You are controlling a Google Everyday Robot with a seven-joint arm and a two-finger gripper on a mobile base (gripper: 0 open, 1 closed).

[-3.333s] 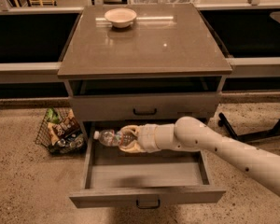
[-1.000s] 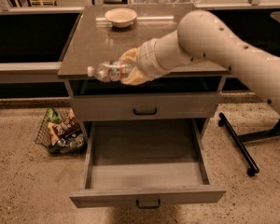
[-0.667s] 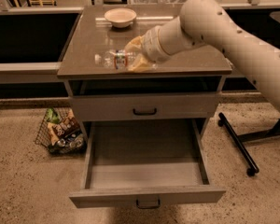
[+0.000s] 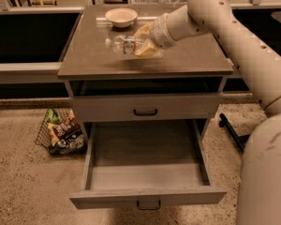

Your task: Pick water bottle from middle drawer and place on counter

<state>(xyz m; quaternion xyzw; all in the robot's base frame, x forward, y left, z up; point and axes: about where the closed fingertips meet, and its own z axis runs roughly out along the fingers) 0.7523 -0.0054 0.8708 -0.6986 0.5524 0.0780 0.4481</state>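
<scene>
My gripper (image 4: 139, 45) is over the counter (image 4: 187, 60), near its middle, and is shut on the water bottle (image 4: 122, 44). The clear bottle lies on its side in the fingers, white cap pointing left, label band next to the fingers, just above the counter's surface. The middle drawer (image 4: 145, 168) is pulled wide open below, its grey floor bare. My white arm comes in from the right and crosses above the counter's right part.
A pale bowl (image 4: 121, 17) stands at the back of the counter, just behind the bottle. The shut top drawer front (image 4: 145, 108) sits under the counter. A wire basket of snack packs (image 4: 62, 131) stands on the floor at the left.
The gripper has lifted the bottle out of the drawer, up past the counter's front edge, and moved it back over the counter's middle. The drawer stays open.
</scene>
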